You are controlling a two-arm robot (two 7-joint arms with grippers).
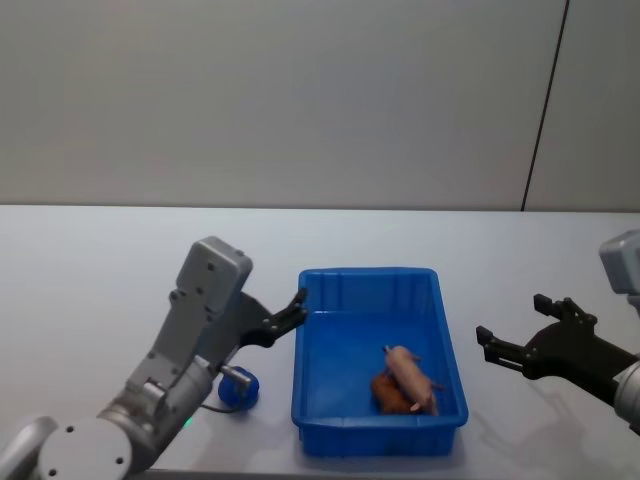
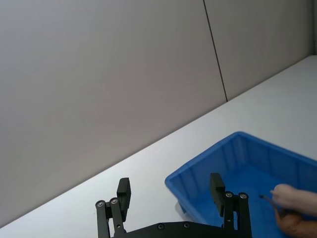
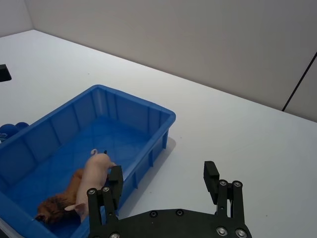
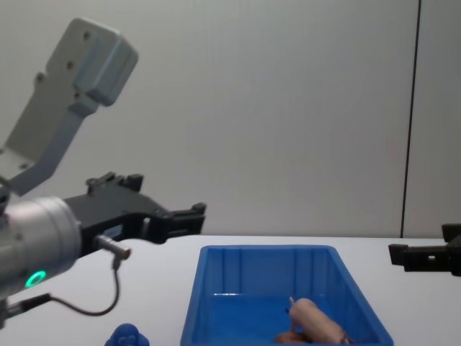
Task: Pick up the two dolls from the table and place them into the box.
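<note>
The pale-pink pig doll (image 1: 408,372) lies inside the blue box (image 1: 310,395), on top of a brown toy (image 1: 388,396). It also shows as the pig (image 3: 94,173) and the pig (image 4: 317,321). The dark-blue doll (image 1: 241,388) sits on the white table (image 1: 90,290) just left of the box, under my left arm, and shows as the dark-blue doll (image 4: 128,336). My left gripper (image 1: 288,318) hangs open and empty by the box's far-left corner. My right gripper (image 1: 512,328) is open and empty, right of the box. In the wrist views, the left gripper (image 2: 170,191) and right gripper (image 3: 163,178) hold nothing.
The box (image 3: 148,106) stands mid-table near the front edge. A grey wall (image 1: 300,100) rises behind the table. Bare tabletop lies to the far left, behind the box and to its right (image 3: 237,134). A cable (image 4: 94,306) loops under my left wrist.
</note>
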